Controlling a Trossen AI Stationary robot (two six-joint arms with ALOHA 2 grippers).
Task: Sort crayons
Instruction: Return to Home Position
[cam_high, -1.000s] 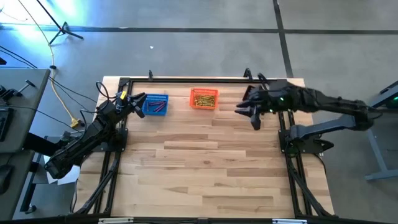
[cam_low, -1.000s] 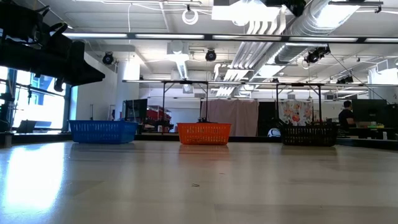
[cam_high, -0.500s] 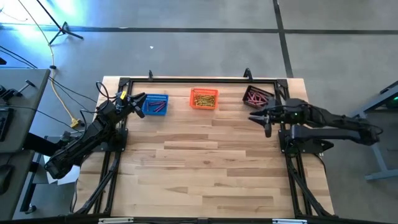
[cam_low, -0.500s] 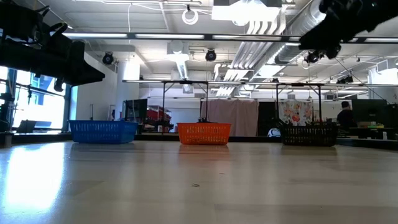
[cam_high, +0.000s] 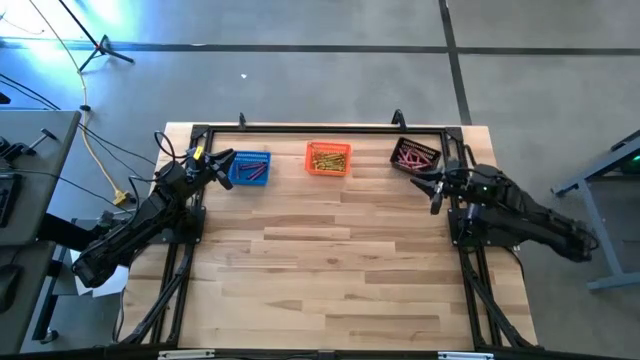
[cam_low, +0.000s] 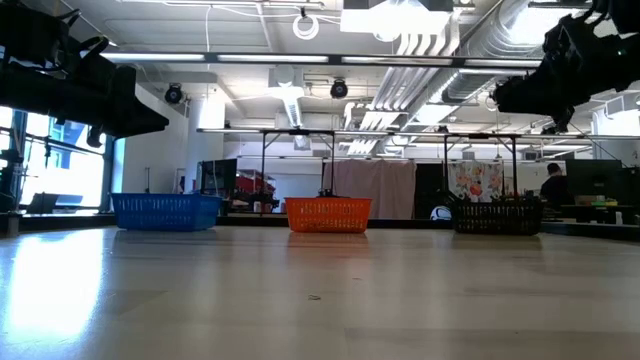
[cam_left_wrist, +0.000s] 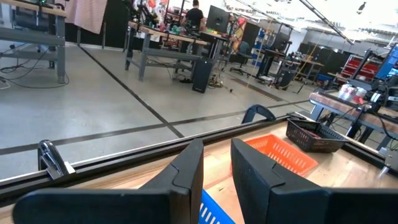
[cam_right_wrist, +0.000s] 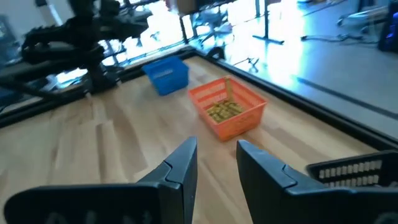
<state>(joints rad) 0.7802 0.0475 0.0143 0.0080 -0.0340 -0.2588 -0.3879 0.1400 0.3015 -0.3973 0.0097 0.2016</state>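
Both arms are folded back at the table edges, nothing held.

Left arm: it runs along the left edge of the light wooden plank table (cam_high: 330, 270), elbow off the near-left corner, wrist angled towards the far rail. The left gripper (cam_high: 222, 160) sits just beside the left side of the blue mesh basket (cam_low: 165, 212), raised off the wood. In the left wrist view the two dark fingers (cam_left_wrist: 186, 171) stand parted by a narrow gap, nothing between them.

Right arm: it is tucked over the right edge, forearm running from the near-right side, wrist pointing left across the table. The right gripper (cam_high: 430, 190) hangs near the black mesh basket (cam_low: 497, 218), on its near side and not touching it. In the low view this arm shows high at the right, clear of the table top. Its fingers (cam_right_wrist: 180, 168) are also slightly parted and empty.

Crayons, all in baskets along the far edge:
- dark purple-blue crayons (cam_high: 255, 172) in the blue basket, far left
- yellow-gold crayons (cam_high: 327, 158) in the orange mesh basket (cam_low: 328, 215), middle
- reddish-pink crayons (cam_high: 410, 158) in the black basket, far right; this basket sits skewed to the rail

I see no loose crayons on the planks.
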